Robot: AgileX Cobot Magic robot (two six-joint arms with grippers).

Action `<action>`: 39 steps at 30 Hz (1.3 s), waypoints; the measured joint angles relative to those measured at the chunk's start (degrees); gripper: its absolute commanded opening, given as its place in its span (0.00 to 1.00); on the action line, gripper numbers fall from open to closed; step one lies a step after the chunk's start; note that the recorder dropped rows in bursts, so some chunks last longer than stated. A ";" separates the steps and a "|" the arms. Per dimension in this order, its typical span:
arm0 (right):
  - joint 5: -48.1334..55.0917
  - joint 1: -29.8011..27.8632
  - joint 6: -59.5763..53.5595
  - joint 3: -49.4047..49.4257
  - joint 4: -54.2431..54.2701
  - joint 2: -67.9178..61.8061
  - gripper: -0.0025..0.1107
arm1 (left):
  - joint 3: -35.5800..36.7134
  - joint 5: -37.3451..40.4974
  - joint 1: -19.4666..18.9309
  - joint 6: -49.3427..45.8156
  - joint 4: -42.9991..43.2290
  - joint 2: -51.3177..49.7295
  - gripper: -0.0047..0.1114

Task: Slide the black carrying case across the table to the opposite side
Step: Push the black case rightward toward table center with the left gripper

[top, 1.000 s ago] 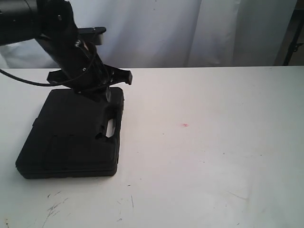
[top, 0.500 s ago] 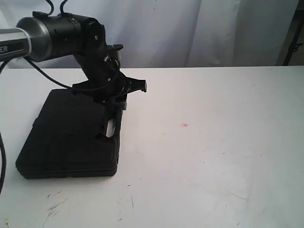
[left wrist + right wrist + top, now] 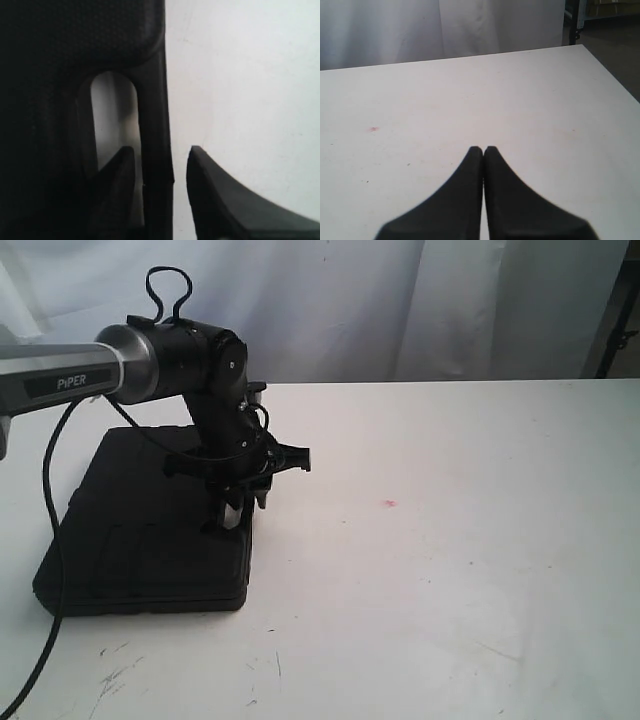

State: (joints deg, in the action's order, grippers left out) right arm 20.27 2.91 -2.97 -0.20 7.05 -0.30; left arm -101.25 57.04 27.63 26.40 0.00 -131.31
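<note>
Close your left gripper [image 3: 160, 150] squarely on the handle bar [image 3: 154, 110] before you pull. Then keep the wrist low and the drag level, so the black carrying case [image 3: 140, 530] glides flat over the table [image 3: 450, 570] toward its right side instead of tipping or twisting about the grip. The case lies flat at the table's left end, and the spread jaws straddle its handle: one finger sits down in the handle slot, the other just outside the case's edge, neither visibly pinching. Your right gripper [image 3: 483, 149] hangs with jaws pressed together on nothing, over bare table well apart from the case.
</note>
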 measured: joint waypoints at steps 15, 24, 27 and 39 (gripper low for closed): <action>0.00 0.00 0.00 0.00 0.00 0.00 0.02 | -0.12 -1.22 0.00 0.00 0.00 0.00 0.34; 0.00 0.00 0.00 0.00 0.00 0.00 0.02 | -0.12 -1.35 0.00 0.00 0.00 -1.62 0.32; 0.00 0.00 0.00 0.00 0.00 0.00 0.02 | -0.12 -1.39 0.00 0.00 0.00 -1.62 0.21; 0.00 0.00 0.00 0.00 0.00 0.00 0.02 | -0.12 -0.55 0.00 0.55 0.00 -1.62 0.04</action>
State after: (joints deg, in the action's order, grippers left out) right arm 20.27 2.91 -2.97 -0.20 7.05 -0.30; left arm -101.37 56.49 27.63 26.96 0.00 -132.93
